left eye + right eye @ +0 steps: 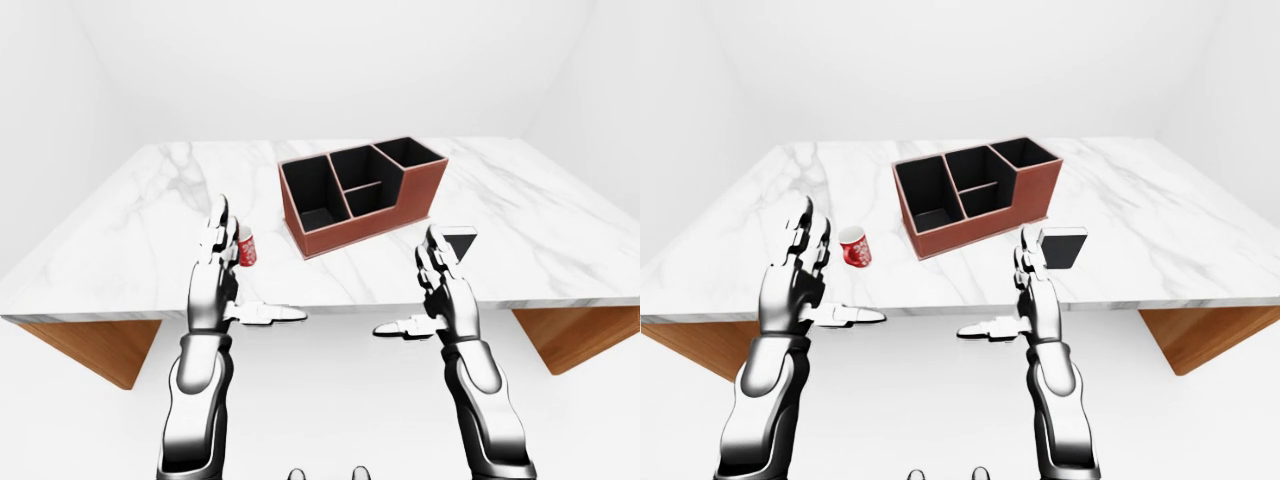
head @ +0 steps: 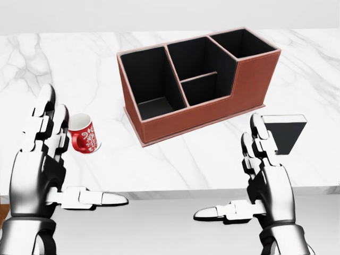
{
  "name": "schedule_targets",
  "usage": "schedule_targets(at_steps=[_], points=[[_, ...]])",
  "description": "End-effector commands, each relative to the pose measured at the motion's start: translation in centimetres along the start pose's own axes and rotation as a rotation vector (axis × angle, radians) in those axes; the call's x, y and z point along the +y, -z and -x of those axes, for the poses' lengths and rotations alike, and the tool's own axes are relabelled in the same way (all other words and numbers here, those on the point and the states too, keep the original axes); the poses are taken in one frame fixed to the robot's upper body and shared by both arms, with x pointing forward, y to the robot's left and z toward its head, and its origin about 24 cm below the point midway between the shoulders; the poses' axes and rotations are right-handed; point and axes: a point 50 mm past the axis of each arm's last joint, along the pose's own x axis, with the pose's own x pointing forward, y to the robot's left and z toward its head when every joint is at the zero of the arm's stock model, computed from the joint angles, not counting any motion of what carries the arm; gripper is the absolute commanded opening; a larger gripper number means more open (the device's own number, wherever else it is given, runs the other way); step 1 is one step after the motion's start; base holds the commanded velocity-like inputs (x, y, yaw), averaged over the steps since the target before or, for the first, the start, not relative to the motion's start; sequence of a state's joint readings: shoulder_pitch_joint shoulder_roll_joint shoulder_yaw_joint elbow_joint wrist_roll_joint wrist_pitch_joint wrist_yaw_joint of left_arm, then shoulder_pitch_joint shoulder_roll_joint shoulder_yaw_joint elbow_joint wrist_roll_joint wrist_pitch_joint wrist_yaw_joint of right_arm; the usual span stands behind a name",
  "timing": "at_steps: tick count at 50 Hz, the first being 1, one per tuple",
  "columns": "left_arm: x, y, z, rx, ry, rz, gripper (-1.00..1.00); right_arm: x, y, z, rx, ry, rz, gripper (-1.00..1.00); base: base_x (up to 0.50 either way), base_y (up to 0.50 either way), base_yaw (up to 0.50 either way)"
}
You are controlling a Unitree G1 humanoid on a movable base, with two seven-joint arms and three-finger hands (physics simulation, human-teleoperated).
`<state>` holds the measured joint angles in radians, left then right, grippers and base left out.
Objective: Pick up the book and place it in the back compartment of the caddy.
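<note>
both hands' fingers [image 2: 45, 114] spread wide; leathery caddy [image 2: 212, 101], dark book [image 2: 287, 133] on marble.

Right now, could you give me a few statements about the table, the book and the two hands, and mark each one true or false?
1. The book lies on the table, to the right of the caddy in the head view. True.
2. The right hand is closed round the book. False: its fingers are open and it holds nothing.
3. A red mug stands on the table near the left hand. True.
4. The caddy's compartments already hold the book. False: every compartment looks empty.
5. The left hand grips the mug. False: it is open and holds nothing.
</note>
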<state>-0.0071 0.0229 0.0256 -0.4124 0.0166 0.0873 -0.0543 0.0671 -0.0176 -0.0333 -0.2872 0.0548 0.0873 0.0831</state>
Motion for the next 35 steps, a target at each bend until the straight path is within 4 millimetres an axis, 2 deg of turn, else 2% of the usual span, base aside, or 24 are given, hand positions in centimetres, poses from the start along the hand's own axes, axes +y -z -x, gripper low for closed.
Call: schedule_targets(at_steps=[1,5,7,11,24,35], points=[[0.6,-4.1,0.4,-0.177,-0.004,-0.015,1.0,-0.2,-3.8,0.8,-0.159,-0.012,0.01,1.0,0.5,0.0,0.0],[0.9,-5.2,0.5,-0.226,-0.01,-0.017,1.0,-0.3,-4.9,1.0,-0.208,-0.012,0.015,1.0,0.5,0.0,0.0],[1.1,-6.3,0.6,-0.274,-0.016,-0.019,1.0,-0.6,-6.1,1.3,-0.261,-0.008,0.019,1.0,0.5,0.0,0.0],[1.3,-6.8,0.7,-0.299,-0.019,-0.017,1.0,-0.8,-7.3,1.6,-0.313,-0.003,0.028,1.0,0.5,0.0,0.0],[1.6,-7.5,0.7,-0.335,-0.028,-0.02,1.0,-1.1,-7.3,1.5,-0.315,0.003,0.038,1.0,0.5,0.0,0.0],[1.4,-7.3,0.8,-0.32,-0.024,-0.022,1.0,-1.0,-7.3,1.5,-0.31,0.001,0.041,1.0,0.5,0.0,0.0]])
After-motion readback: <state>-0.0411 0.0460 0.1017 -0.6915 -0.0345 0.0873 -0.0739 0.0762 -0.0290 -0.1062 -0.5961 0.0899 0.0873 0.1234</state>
